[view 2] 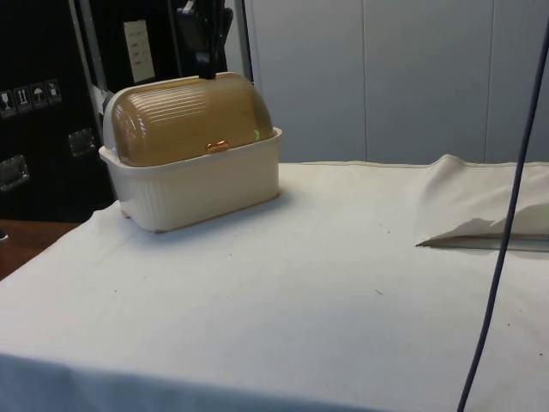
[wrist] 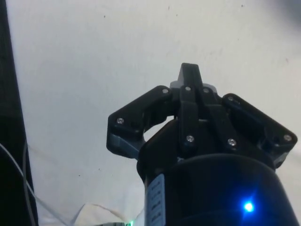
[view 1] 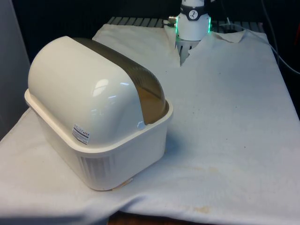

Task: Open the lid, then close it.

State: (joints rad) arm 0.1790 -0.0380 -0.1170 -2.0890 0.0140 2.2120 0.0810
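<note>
Cream plastic bread box (view 1: 101, 140), ribbed tub with a glossy domed back, is sitting at the front view's left, near the table's edge. Its amber translucent ribbed roll-top lid (view 2: 184, 120) is lying closed, small orange handle (view 2: 218, 147) at the rim. Black two-finger gripper (view 2: 204, 47) is hanging high over the cloth beside the box, upper left of the side view; whether its fingers are spread cannot be told. White wrinkled cloth (view 1: 225, 117) is stretching bare to the right.

We see a cream plastic bread box (view 1: 119, 154) near the table's corner, its amber translucent ribbed roll-top lid (view 2: 184, 120) fully shut.
</note>
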